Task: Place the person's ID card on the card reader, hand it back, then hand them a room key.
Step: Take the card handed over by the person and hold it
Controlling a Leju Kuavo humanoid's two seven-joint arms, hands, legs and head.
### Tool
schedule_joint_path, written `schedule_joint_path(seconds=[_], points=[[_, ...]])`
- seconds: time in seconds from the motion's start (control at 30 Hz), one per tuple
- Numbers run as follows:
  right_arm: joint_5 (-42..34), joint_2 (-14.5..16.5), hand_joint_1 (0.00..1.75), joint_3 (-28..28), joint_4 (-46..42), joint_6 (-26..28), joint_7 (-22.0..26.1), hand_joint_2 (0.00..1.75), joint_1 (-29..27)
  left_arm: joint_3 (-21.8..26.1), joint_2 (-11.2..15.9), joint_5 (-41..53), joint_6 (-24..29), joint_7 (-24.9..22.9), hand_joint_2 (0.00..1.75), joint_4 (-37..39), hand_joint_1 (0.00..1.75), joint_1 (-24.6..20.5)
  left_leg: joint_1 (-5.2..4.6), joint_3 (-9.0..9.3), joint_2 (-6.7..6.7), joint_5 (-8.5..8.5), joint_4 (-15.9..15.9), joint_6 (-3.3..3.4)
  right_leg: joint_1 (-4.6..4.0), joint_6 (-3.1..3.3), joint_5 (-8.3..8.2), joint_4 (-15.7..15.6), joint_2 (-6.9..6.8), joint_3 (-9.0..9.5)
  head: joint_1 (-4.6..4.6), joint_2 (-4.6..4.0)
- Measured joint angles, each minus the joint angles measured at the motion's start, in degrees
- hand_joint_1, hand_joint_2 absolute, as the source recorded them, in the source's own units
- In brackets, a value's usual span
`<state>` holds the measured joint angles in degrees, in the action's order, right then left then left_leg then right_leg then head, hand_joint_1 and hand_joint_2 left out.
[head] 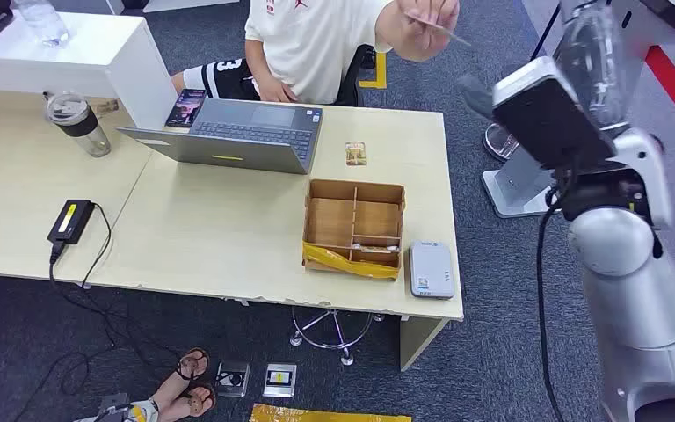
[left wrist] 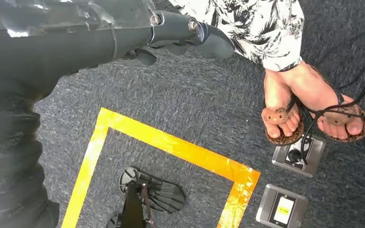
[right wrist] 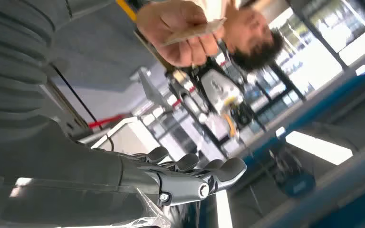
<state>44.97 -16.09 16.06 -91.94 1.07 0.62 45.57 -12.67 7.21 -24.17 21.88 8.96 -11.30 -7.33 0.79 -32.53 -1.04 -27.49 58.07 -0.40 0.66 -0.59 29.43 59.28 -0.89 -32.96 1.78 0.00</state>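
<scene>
The person at the far side of the desk holds the ID card (head: 440, 29) out in a raised hand (head: 419, 31). My right hand (head: 476, 94) is lifted just below and to the right of the card, apart from it. In the right wrist view its fingers (right wrist: 195, 173) are stretched out with nothing in them, and the card (right wrist: 193, 31) is still between the person's fingers. The white card reader (head: 431, 270) lies at the desk's near right corner. My left hand (left wrist: 185, 35) hangs over the carpet, holding nothing.
A cardboard divider box (head: 354, 227) stands left of the reader, with a small amber card (head: 356, 154) behind it. A laptop (head: 237, 132), a tumbler (head: 79, 123) and a black power brick (head: 70, 220) occupy the left. Another person's sandalled feet (left wrist: 309, 109) are near my left hand.
</scene>
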Motion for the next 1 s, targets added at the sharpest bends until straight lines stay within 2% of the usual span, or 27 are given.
schedule_joint_path(seconds=[0.3, 0.53, 0.57, 0.67, 0.7, 1.0], points=[[1.4, 3.1, 0.0, 5.2, 7.0, -0.9, -1.0, 1.75, -0.2, -1.1, 0.0, 0.3, -0.1, 0.0, 1.75, 0.0, 0.0, 0.0, 0.0, -0.02, 0.01, -0.01, 0.0, -0.01, 0.0, 0.0, 0.0, 0.0, 0.0, -0.04, 0.01, 0.0], [2.0, 4.0, 0.03, 7.8, 10.4, -1.5, -1.6, 1.75, -0.9, -1.7, 0.0, 0.3, 0.0, 0.0, 1.75, 0.1, 0.0, 0.1, 0.0, -0.01, 0.01, -0.01, 0.0, -0.01, 0.0, 0.0, 0.0, 0.0, 0.01, -0.05, 0.0, 0.0], [2.2, 4.0, 0.22, 8.1, 10.6, -1.6, -1.7, 1.75, -1.1, -1.7, 0.0, 0.3, 0.0, 0.0, 1.75, 0.1, 0.0, 0.1, 0.0, -0.01, 0.02, -0.01, 0.0, -0.01, 0.0, 0.0, 0.0, 0.0, 0.01, -0.05, 0.01, 0.0], [2.3, 4.0, 1.5, 8.9, 11.1, -1.7, -1.9, 1.75, -1.7, -1.9, 0.0, 0.3, 0.0, 0.0, 1.75, 0.1, 0.0, 0.1, 0.0, -0.01, 0.02, -0.02, 0.0, -0.02, 0.0, 0.0, 0.0, 0.0, 0.02, -0.06, 0.01, 0.0], [2.3, 4.0, 1.75, 9.1, 11.3, -1.7, -2.0, 1.75, -1.9, -2.0, 0.0, 0.3, 0.0, 0.0, 1.75, 0.1, 0.0, 0.1, 0.0, -0.01, 0.02, -0.02, 0.0, -0.02, 0.0, 0.0, 0.0, 0.0, 0.02, -0.06, 0.01, 0.0], [2.7, 4.0, 1.75, 10.8, 11.9, -0.8, -2.1, 1.75, -3.1, -2.5, 0.0, 0.3, -0.1, -0.4, 1.75, 0.1, 0.0, 0.1, 0.0, 0.0, 0.06, -0.02, 0.0, -0.02, 0.0, 0.0, 0.0, 0.0, 0.06, -0.08, 0.01, 0.0]])
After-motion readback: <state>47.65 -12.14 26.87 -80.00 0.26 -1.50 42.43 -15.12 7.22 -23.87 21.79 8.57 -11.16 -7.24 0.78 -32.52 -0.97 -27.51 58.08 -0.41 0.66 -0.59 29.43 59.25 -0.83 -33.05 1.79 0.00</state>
